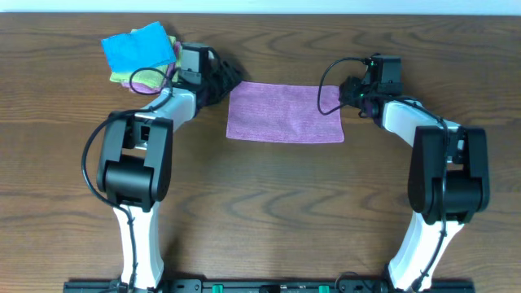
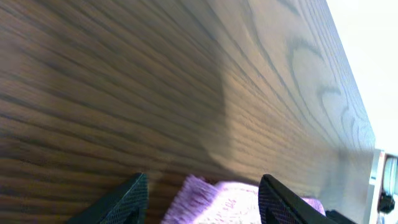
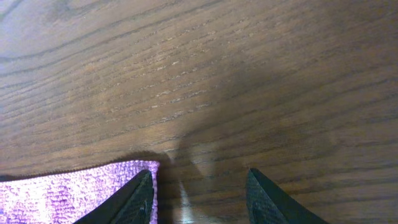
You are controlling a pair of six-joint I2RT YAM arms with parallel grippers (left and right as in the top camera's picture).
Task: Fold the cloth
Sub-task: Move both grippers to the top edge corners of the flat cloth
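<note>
The lilac cloth (image 1: 284,113) lies flat as a rectangle on the wooden table. My left gripper (image 1: 224,86) is at its far left corner. In the left wrist view the left gripper (image 2: 203,178) is open, with a raised corner of the cloth (image 2: 233,202) between the fingers, and it is not closed on it. My right gripper (image 1: 348,94) is at the far right corner. In the right wrist view the right gripper (image 3: 199,173) is open and low over the table. Its left finger is at the cloth's corner edge (image 3: 68,194), and bare wood lies between the fingers.
A bright blue folded cloth (image 1: 137,47) lies on a light green and pink pile (image 1: 143,80) at the far left, just behind my left arm. The table's far edge (image 1: 326,11) runs close behind both grippers.
</note>
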